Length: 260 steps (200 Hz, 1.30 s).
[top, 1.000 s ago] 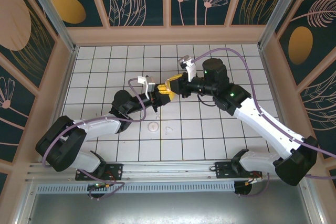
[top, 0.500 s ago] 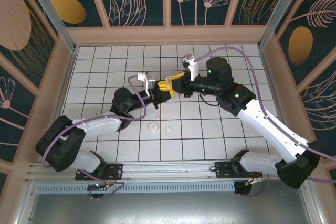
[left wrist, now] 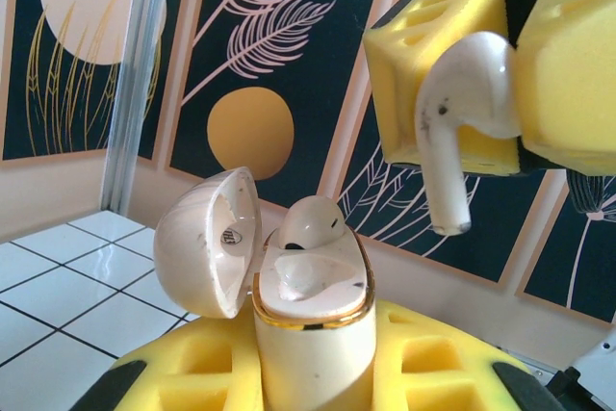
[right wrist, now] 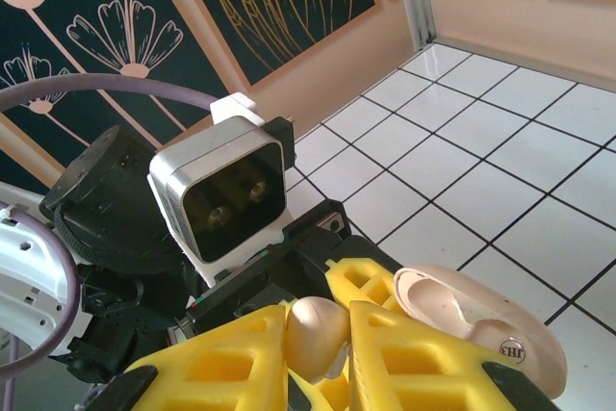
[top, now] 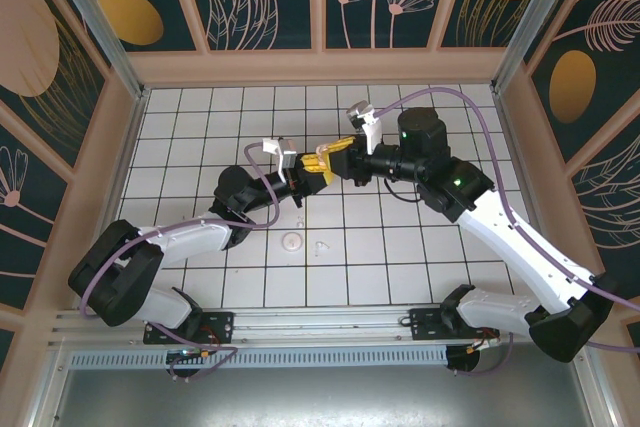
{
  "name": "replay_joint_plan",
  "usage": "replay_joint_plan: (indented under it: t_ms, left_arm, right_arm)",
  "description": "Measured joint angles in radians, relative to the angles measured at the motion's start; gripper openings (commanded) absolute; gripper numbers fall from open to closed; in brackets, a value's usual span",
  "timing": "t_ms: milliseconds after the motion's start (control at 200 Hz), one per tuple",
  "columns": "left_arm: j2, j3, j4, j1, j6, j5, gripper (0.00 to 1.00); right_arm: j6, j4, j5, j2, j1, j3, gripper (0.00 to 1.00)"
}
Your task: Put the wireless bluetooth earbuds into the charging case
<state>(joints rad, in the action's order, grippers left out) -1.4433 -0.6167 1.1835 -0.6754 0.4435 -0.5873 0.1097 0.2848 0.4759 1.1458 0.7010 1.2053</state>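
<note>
Left gripper (left wrist: 313, 387): I see it clamped on the open charging case (left wrist: 313, 320).
Right gripper (right wrist: 322, 358): I see it pinching an earbud (left wrist: 462, 113) near the case.

The charging case (left wrist: 313, 353) is cut off below; the earbud (right wrist: 316, 334) is half hidden.

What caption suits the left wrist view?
Open charging case in left gripper, one earbud seated; right gripper holds second earbud above.

A small round silver sticker (right wrist: 513, 350) inside the open lid (left wrist: 192, 247) of the pale cream rounded plastic charging case (left wrist: 313, 324), just beside the right gripper's (right wrist: 320, 329) yellow jaws, bears dark characters we cannot make out.
</note>
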Motion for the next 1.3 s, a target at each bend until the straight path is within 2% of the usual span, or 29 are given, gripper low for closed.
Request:
replay_joint_plan:
  t_ms: [636,1301]
  left_arm:
    - [0.000,-0.014,-0.041,0.000,-0.002,-0.019,0.11]
    - [0.000,-0.016,-0.074,-0.004,-0.008,-0.041,0.11]
  right_arm:
    - [-0.001,-0.007,-0.008,0.050,-0.011,0.000,0.19]
    - [-0.034,-0.015,-0.045,0.016,-0.014,-0.056,0.20]
